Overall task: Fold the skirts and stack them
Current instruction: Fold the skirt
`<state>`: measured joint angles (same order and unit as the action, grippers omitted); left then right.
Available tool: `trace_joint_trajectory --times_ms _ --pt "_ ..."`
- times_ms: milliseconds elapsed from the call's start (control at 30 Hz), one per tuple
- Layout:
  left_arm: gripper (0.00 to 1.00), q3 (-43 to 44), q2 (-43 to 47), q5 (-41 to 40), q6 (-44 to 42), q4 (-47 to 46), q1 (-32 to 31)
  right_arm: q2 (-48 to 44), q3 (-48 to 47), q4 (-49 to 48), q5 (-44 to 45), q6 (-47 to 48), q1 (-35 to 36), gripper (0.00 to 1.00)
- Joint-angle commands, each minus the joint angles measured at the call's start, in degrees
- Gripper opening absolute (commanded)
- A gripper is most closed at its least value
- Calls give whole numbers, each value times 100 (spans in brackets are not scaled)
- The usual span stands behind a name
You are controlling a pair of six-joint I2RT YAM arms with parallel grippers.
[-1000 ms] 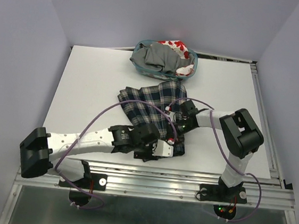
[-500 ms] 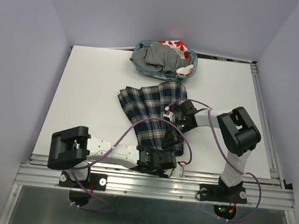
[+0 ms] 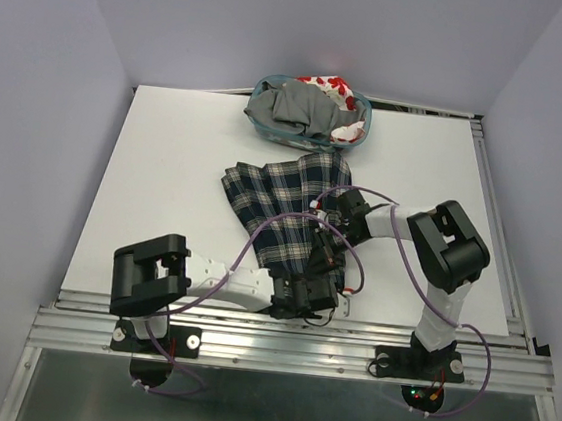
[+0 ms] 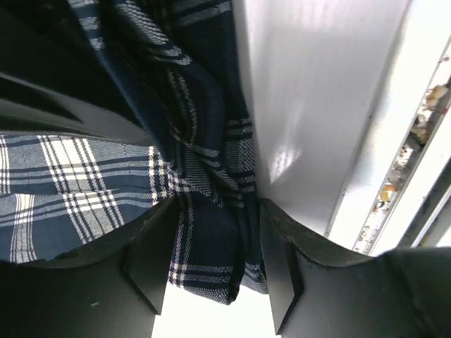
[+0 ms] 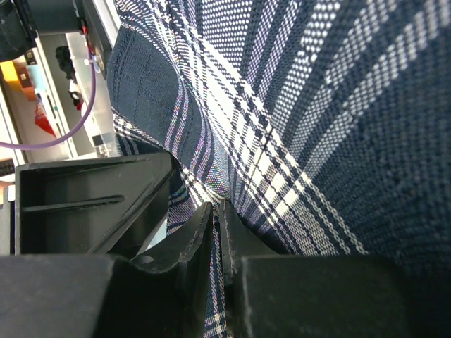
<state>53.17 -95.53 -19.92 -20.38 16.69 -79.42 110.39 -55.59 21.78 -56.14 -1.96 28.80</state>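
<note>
Action at the near rail first: the left gripper (image 4: 215, 276) is down low at the front edge of the table (image 3: 164, 178), jaws set apart and straddling the near hem of the plaid skirt (image 3: 281, 195), cloth bunched in the gap but, as far as I can see, not clamped. That looks like lining up for a corner grab. Just beyond it, the right gripper (image 5: 215, 211) is pinched almost shut on a thin fold of the same plaid, along its right-hand side, probably pinning that edge so the cloth can't slide while the other hand gets hold. The skirt itself lies spread mid-table, fanning wider toward the back, not folded yet by my reckoning. Farther on, at the far edge, the teal basket (image 3: 254, 115) holds the grey skirt (image 3: 297, 107) and the red-and-white skirt (image 3: 325, 81), heaped and waiting their turn.
</note>
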Motion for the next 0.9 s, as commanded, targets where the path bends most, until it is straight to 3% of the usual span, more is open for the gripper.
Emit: trace_joint_trajectory --times_ms 0,533,600,733,767,867 --pt "62 36 157 -407 70 -86 -12 308 5 -78 666 284 21 15" --pt "62 396 -502 -196 -80 229 163 290 -22 54 569 389 21 14" --pt "56 431 -563 -144 -80 265 181 264 5 54 560 389 21 14" --pt "33 493 -572 -82 -71 326 251 229 22 107 534 459 21 14" --pt "20 510 -564 -38 -63 335 269 194 14 151 525 494 21 14" --pt "0 572 -398 250 -71 458 304 115 -48 256 525 564 21 14"
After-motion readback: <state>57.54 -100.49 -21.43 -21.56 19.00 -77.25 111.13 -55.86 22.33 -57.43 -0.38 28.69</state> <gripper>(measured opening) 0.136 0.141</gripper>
